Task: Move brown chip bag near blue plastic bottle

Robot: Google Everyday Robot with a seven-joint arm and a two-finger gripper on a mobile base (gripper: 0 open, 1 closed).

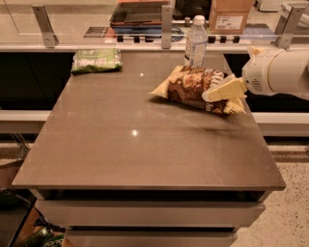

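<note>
Counter (145, 159) top: smooth, glossy grey-brown slab with two light glints, and a glass rail with metal posts along the far edge.

Camera view:
- blue plastic bottle (195, 41) stands upright at that far edge. Clear bluish plastic, white cap, pale label.
- brown chip bag (190, 89) sits just in front of the bottle, slightly to its right. Can't tell if the two touch.
- Bag's long axis runs roughly left-right, with the right end angled toward the near side. The left cream-yellow end points away from the arm.
- Bag is crinkly, puffed foil, dark brown with white script and chip pictures.
- gripper (217, 96) comes in from right of the bottle on a fat white arm segment (277, 72). Its cream-yellow wedge fingers are open at the bag's right end.
- Dark shadow on the counter in front of that end. The bag rests on the counter.
- green bag (96, 60), flat and crinkly, is well left of the bottle.
- cardboard box (231, 14) is behind the bottle, past the rail.
</note>
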